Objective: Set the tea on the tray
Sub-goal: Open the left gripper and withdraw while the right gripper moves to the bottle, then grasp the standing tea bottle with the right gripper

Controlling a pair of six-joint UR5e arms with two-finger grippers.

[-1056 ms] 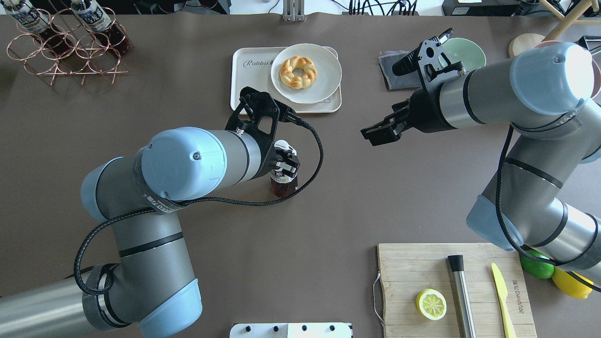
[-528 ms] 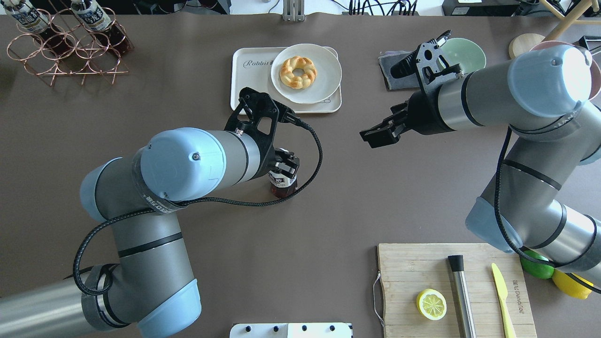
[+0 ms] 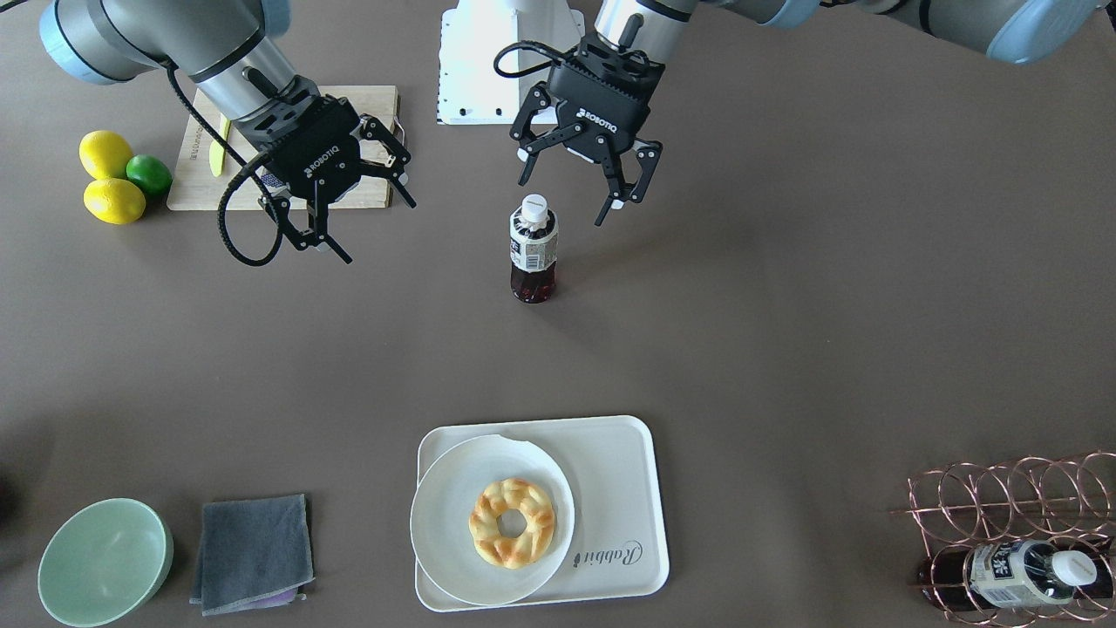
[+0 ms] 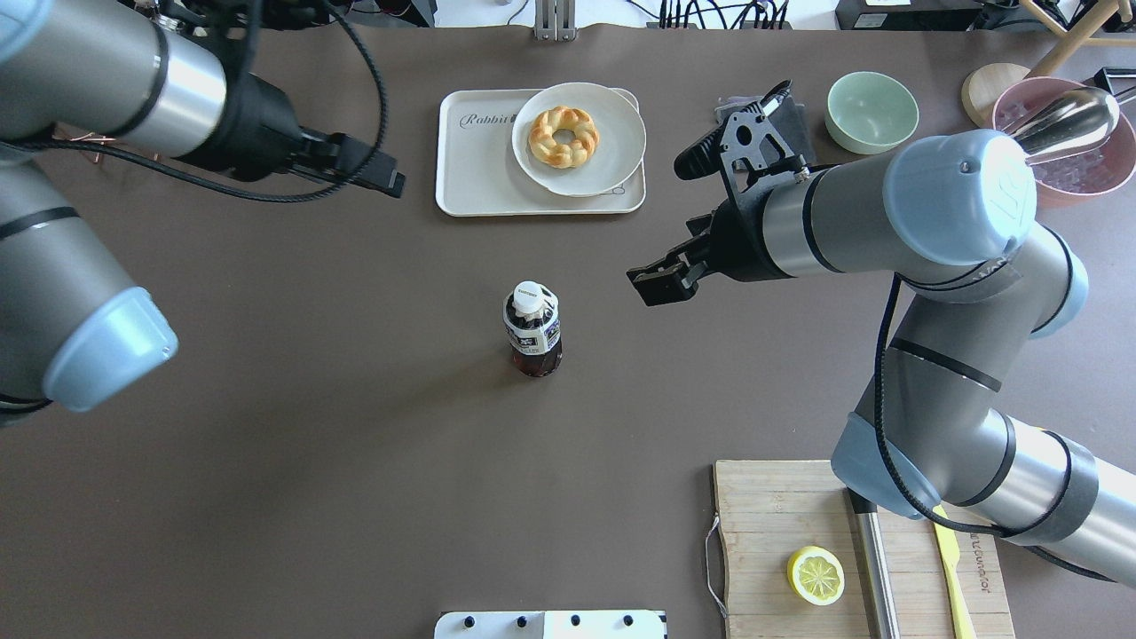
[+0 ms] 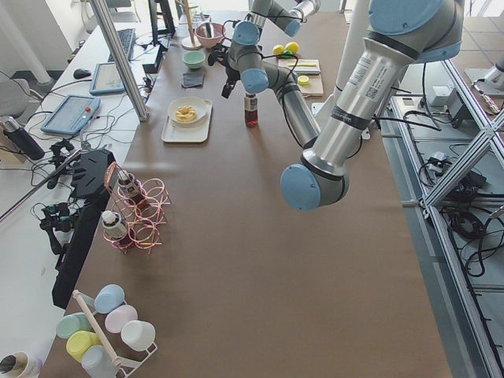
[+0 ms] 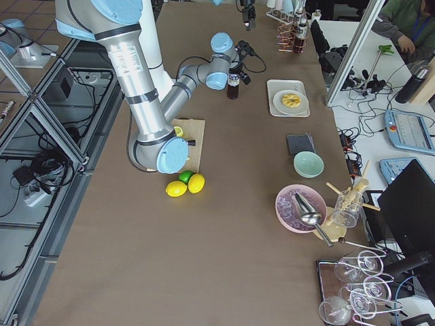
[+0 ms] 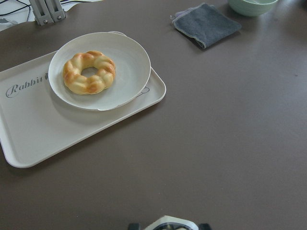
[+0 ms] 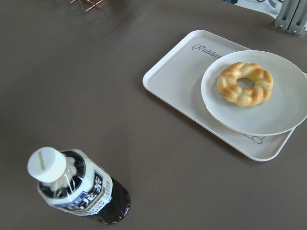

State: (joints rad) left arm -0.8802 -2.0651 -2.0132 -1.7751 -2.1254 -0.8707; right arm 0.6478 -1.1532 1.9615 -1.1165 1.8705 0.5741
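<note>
The tea bottle [image 4: 532, 328] stands upright and free on the bare table, in front of the tray; it also shows in the front view [image 3: 534, 249] and the right wrist view [image 8: 79, 189]. The off-white tray [image 4: 475, 169] lies at the far middle. My left gripper [image 3: 571, 196] is open and empty, just behind the cap in the front view. In the overhead view the left gripper [image 4: 382, 182] sits left of the tray, away from the bottle. My right gripper [image 4: 652, 284] is open and empty, to the bottle's right [image 3: 377, 231].
A round white plate with a doughnut [image 4: 577, 138] covers the tray's right half. A copper rack with two more bottles [image 3: 1020, 563] is far left. A grey cloth [image 3: 253, 549] and green bowl [image 4: 871, 111] are far right, and a cutting board [image 4: 799, 532] is near right.
My left gripper has let go of the bottle, which now stands alone, and the arm has swung up and to the far left. My right gripper has moved left, nearer the bottle.
</note>
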